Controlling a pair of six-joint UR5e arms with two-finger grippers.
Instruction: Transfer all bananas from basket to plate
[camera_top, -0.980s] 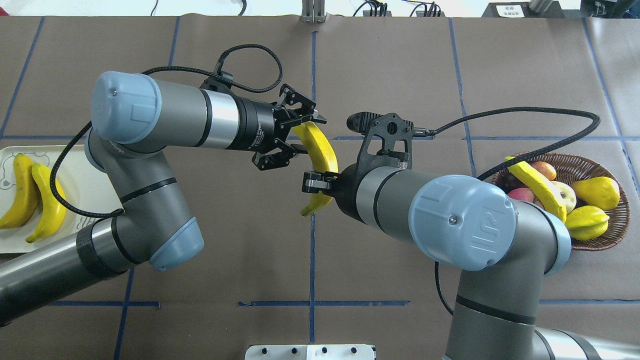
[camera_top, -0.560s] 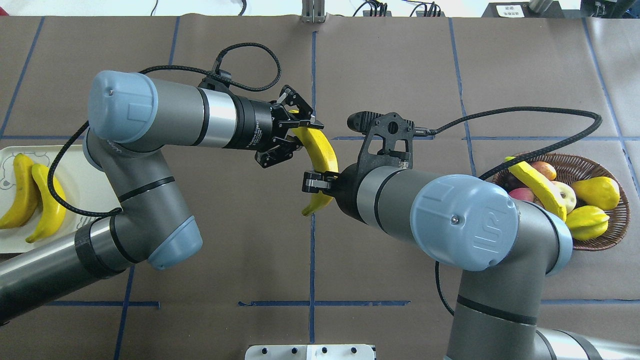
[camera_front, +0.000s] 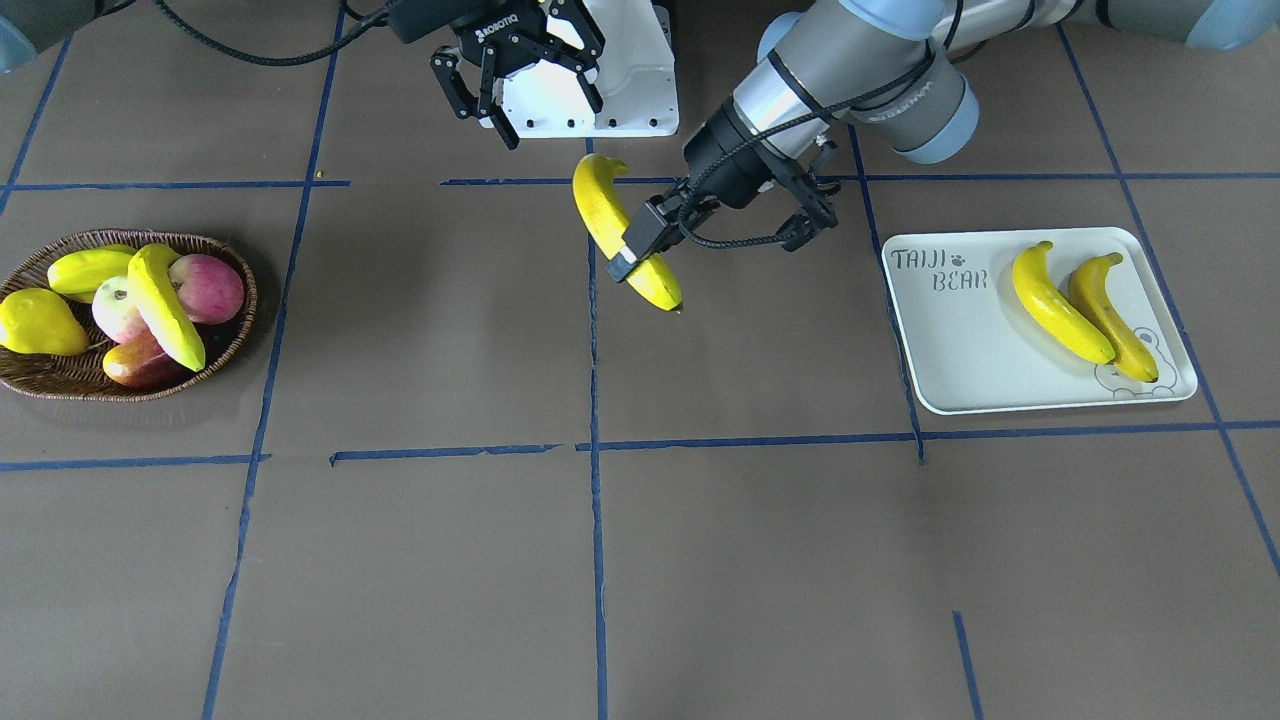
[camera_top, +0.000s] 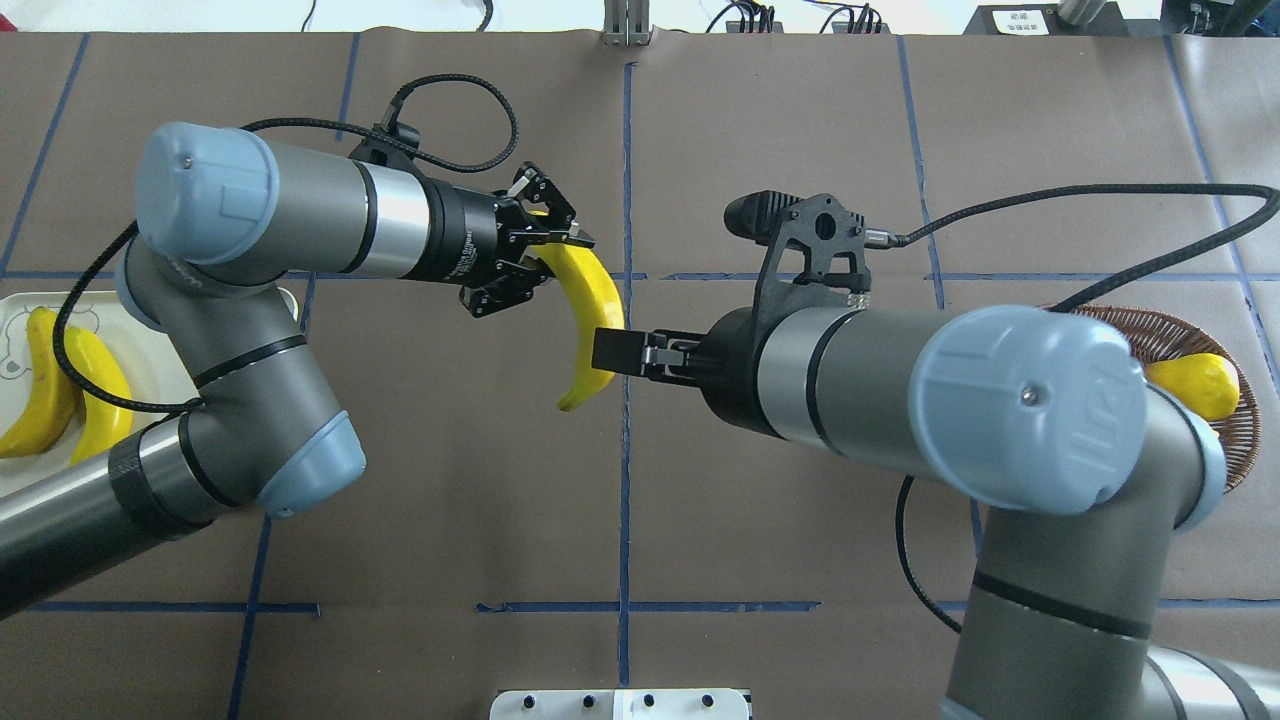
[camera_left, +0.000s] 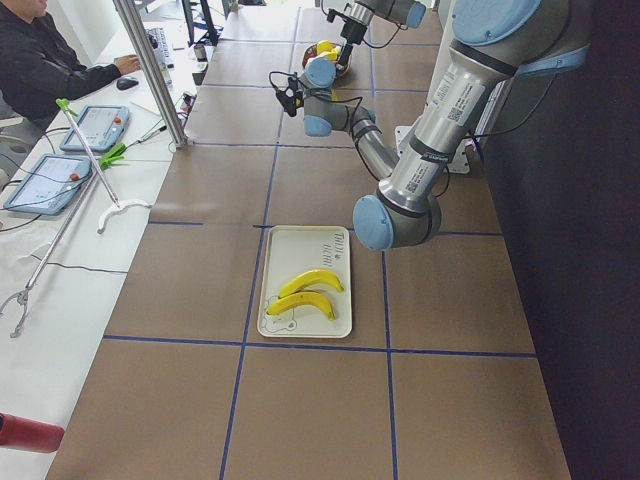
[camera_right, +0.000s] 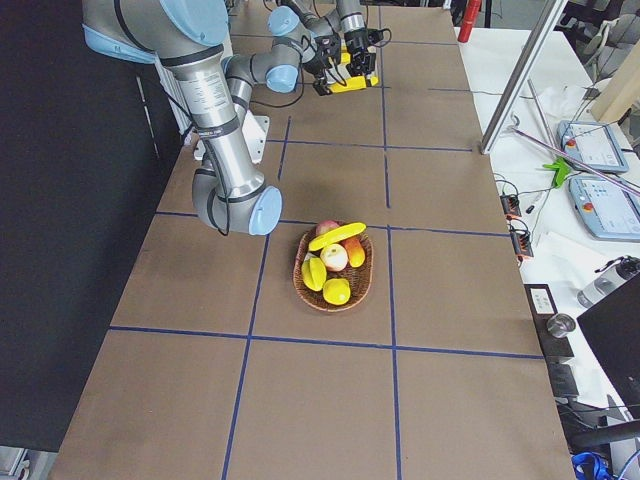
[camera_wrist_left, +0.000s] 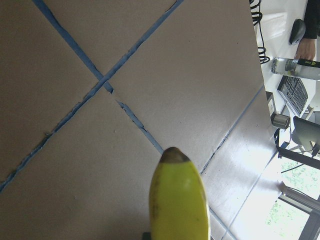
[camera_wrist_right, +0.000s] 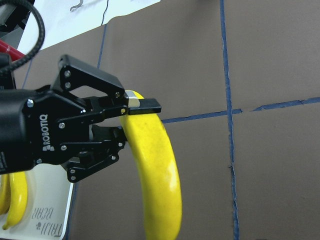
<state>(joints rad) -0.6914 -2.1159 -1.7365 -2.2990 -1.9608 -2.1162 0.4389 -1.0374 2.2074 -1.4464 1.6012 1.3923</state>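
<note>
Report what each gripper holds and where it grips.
Left gripper clamps a banana near its end farthest from the robot; right gripper is open and empty.

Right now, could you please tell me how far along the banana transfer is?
Done: two bananas lie on the plate. In hand: the left hand is shut on a third banana, held above the middle of the table, with the right hand open nearby. Left: that banana must reach the plate, and one more banana lies across the other fruit in the basket.
</note>
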